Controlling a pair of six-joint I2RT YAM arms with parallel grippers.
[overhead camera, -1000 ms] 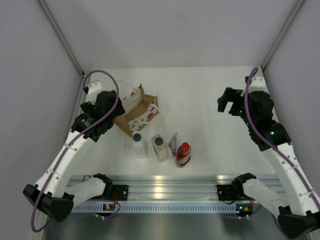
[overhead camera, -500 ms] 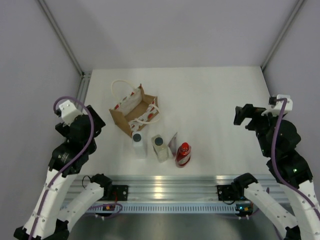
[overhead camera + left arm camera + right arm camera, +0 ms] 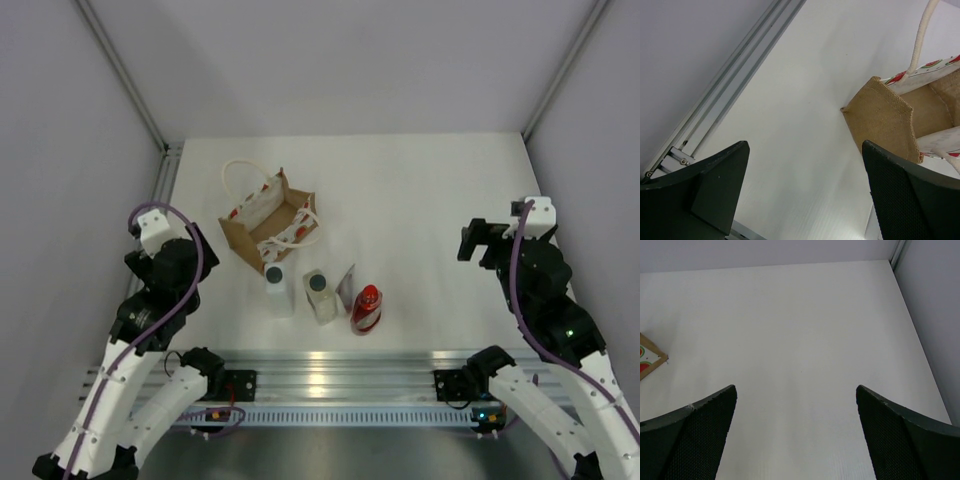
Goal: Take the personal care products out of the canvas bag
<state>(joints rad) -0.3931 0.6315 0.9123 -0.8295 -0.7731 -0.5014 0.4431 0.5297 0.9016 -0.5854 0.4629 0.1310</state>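
The canvas bag [image 3: 268,224] stands upright at the table's left, its mouth open upward. In front of it stand two white bottles with dark caps [image 3: 277,286] [image 3: 320,294], a white flat tube [image 3: 346,284] and a red bottle [image 3: 366,308]. My left gripper [image 3: 188,248] is open and empty, left of the bag. The left wrist view shows the bag's tan corner [image 3: 890,115] and a white handle [image 3: 921,40] beyond my open left gripper [image 3: 805,190]. My right gripper [image 3: 474,241] is open and empty at the far right. It shows in the right wrist view [image 3: 796,435].
A metal rail [image 3: 320,385] runs along the near edge. Grey walls close in the table on the left, back and right. A rail [image 3: 735,75] borders the table's left side. A corner of the bag [image 3: 647,362] shows at the left of the right wrist view.
Both arms have drawn back from the far part of the table toward its sides and near edge, then shifted slightly inward. The bag and the products have not moved.
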